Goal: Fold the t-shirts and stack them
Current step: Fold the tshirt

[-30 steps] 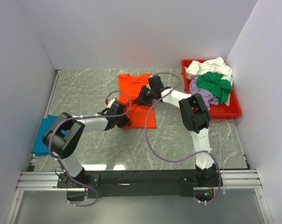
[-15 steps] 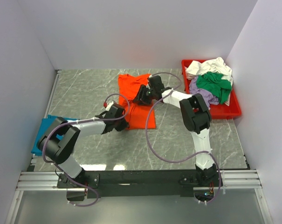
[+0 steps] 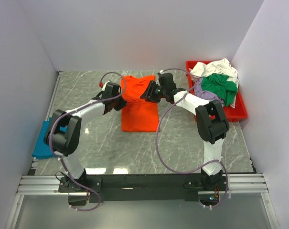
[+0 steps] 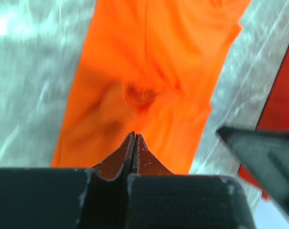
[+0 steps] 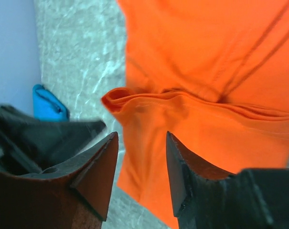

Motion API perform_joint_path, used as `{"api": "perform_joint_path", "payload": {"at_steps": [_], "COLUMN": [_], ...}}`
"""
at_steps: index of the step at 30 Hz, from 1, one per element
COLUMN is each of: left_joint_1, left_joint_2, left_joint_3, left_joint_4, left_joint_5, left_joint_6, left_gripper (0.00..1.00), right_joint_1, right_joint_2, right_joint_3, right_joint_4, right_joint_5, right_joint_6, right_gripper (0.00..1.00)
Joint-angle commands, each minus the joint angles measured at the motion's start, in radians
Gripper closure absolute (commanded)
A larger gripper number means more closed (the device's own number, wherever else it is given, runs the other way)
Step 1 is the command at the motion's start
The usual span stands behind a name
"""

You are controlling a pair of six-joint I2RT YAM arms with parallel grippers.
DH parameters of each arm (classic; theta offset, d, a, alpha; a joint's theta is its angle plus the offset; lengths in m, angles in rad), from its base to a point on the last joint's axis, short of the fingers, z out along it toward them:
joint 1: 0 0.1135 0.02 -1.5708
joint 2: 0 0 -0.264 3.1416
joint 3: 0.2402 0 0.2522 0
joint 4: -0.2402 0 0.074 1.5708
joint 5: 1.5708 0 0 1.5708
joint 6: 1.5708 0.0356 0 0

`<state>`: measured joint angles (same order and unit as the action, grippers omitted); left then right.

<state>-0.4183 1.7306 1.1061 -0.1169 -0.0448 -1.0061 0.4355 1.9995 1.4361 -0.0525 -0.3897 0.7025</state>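
While the orange t-shirt [image 3: 140, 114] lies flat on the table [image 3: 87, 95], both hands are over its middle, one toward each side. The left hand [image 3: 113, 90] has its fingers [image 4: 133, 143] pressed together with no cloth seen between them. The shirt's long axis runs straight away from those tips. The right hand [image 3: 151, 91] is partly open, and a raised fold ridge [image 5: 182, 98] crosses just beyond its open fingertips. That makes the right hand the nearer one to a graspable edge, so I judge the next pinch is likelier there. A teal t-shirt [image 3: 41, 140] lies folded well off to the left hand's outer side.
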Motion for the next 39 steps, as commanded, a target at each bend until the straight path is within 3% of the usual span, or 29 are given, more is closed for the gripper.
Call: {"api": "perform_joint_path", "payload": {"at_steps": [1, 9, 19, 26, 30, 39], "left_joint_1": [0.027, 0.084, 0.124, 0.134, 0.136, 0.05], "left_joint_2": [0.087, 0.243, 0.251, 0.088, -0.033, -0.279], "left_joint_3": [0.107, 0.184, 0.164, 0.19, 0.095, -0.287], "left_joint_4": [-0.009, -0.03, -0.013, -0.046, -0.044, 0.103], "left_joint_5": [0.048, 0.066, 0.108, 0.099, 0.088, 0.135], "left_joint_6": [0.066, 0.081, 0.089, 0.144, 0.118, 0.034], "left_gripper": [0.99, 0.99, 0.99, 0.79, 0.63, 0.69], "right_joint_1": [-0.041, -0.112, -0.138, -0.139, -0.136, -0.031], "right_joint_2": [0.028, 0.162, 0.196, 0.059, -0.076, -0.317], "right_joint_3": [-0.002, 0.05, 0.083, 0.06, -0.063, -0.471], "right_joint_4": [0.019, -0.041, -0.104, -0.165, -0.138, 0.04], "right_joint_5": [-0.001, -0.028, -0.008, 0.052, 0.098, 0.118], "right_joint_6": [0.008, -0.026, -0.031, -0.077, -0.067, 0.0], "right_gripper": [0.5, 0.53, 0.55, 0.55, 0.54, 0.54]}}
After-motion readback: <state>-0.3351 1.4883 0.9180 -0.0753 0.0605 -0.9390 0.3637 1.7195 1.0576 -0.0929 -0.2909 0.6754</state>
